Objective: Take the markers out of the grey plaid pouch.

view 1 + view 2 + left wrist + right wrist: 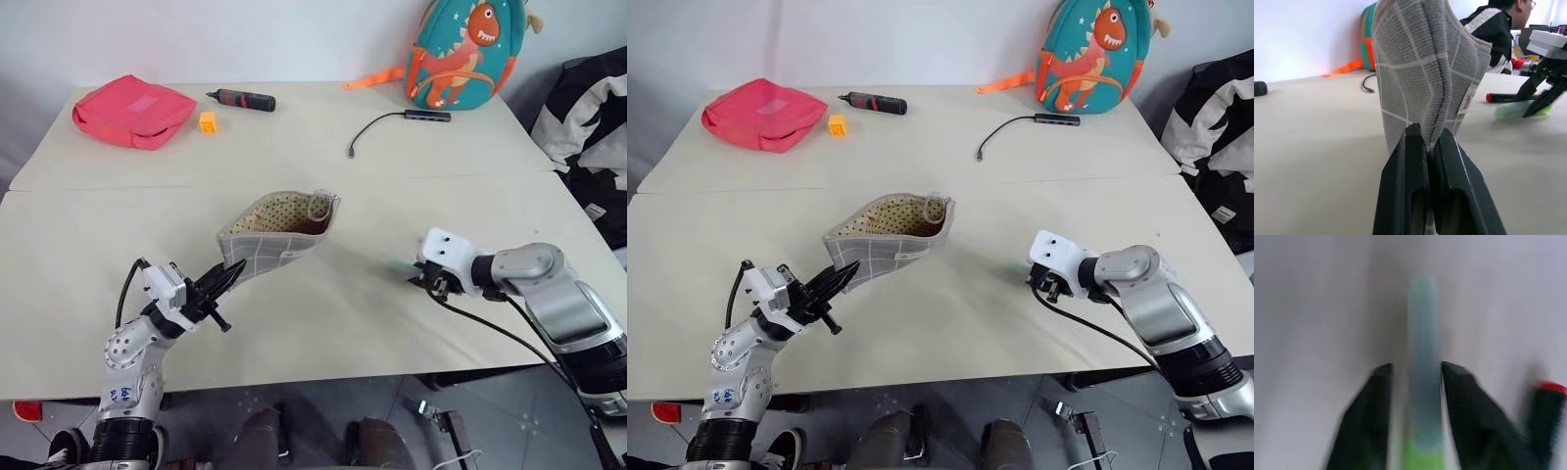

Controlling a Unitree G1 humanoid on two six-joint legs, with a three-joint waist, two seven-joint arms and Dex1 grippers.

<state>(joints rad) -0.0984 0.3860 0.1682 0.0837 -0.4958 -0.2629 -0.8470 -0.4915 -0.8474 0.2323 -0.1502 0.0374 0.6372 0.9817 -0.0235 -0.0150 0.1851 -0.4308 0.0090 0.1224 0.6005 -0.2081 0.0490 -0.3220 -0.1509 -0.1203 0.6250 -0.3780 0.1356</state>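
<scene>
From the head cameras: the soft grey plaid fabric pouch hangs lifted off the pale bench, its mouth gaping and tilted up to show the tan dotted lining. The left hand has its two black fingers pressed together on the pouch's lower corner. Over on the right, the right hand sits low, just above the bench top, with a blurred bright green marker at its tips. Far back on the bench lie a pink-red fabric pouch, a small orange block, a black-and-red screwdriver, a black cable with a slim hub and a teal dinosaur backpack.

Left wrist view now: the black fingers are clamped tight on a fold of grey plaid cloth, the pouch rising straight up from them, small white label showing on its side. Beyond it, the dark marker with a red end lies flat on the bench, and the right hand stands over the green marker, close beside the dark one. A person in a black-and-white top sits in the background.

Right wrist view: heavy blur, but the green marker runs lengthwise between the two fingers, which stand apart on either side of it; whether they touch it, I cannot tell. The red-ended marker lies just off to one side.
</scene>
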